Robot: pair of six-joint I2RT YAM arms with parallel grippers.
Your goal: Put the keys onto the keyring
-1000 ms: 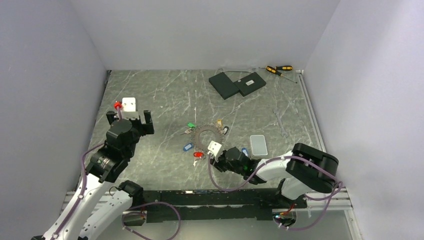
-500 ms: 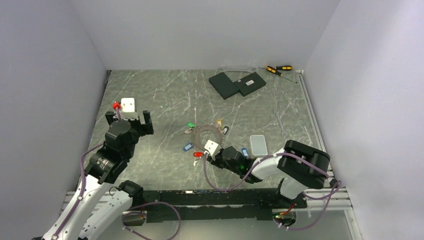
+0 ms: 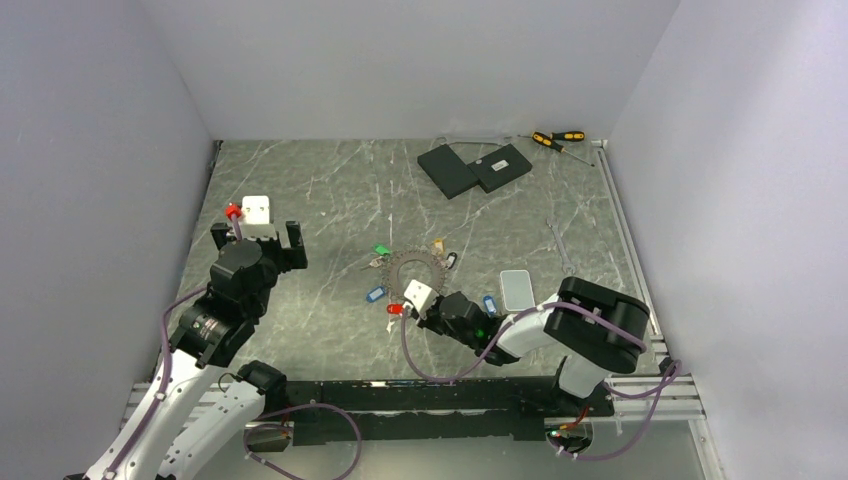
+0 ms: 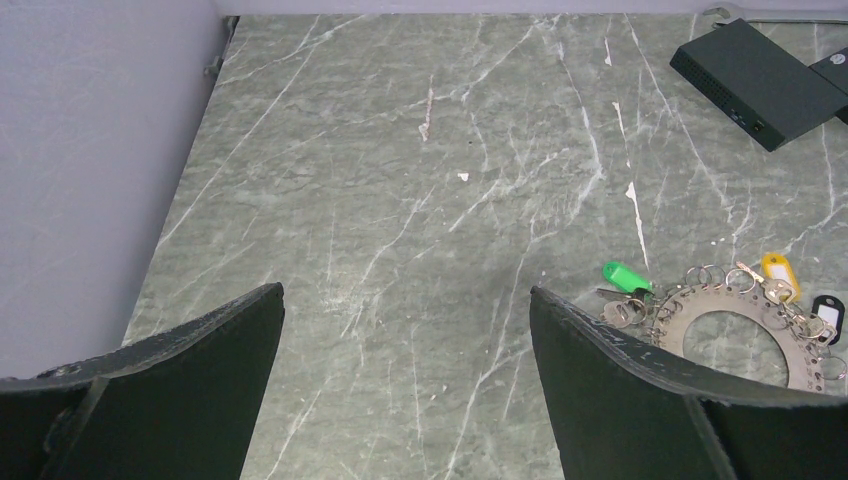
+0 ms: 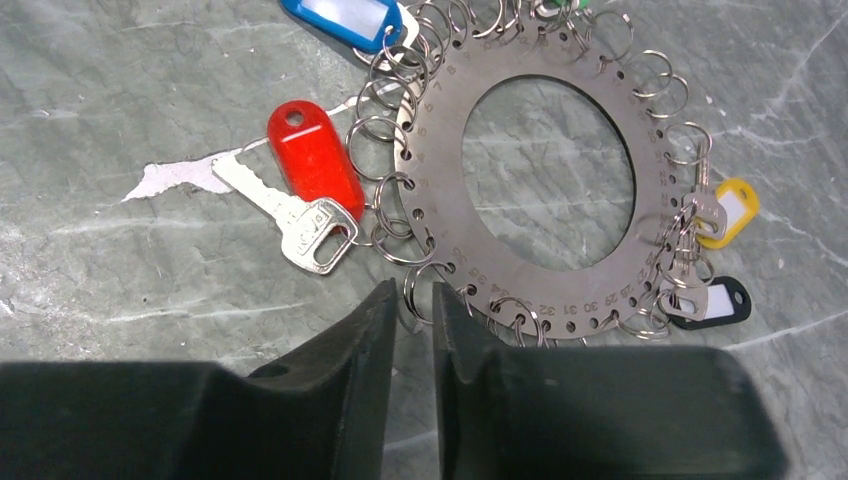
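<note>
From above: shows the keyring (image 3: 415, 268) at frame centre, right gripper (image 3: 412, 298) at its lower edge, left gripper (image 3: 258, 235) well apart at left.

Left wrist: shows fingers (image 4: 180, 370) spread wide, empty, with the keyring at lower right.

Right wrist: shows fingers (image 5: 375, 320) almost closed at a split ring (image 5: 415, 290) on the keyring's lower edge, red-tagged key (image 5: 312, 160) upper left. Cannot tell whether anything is pinched.
</note>
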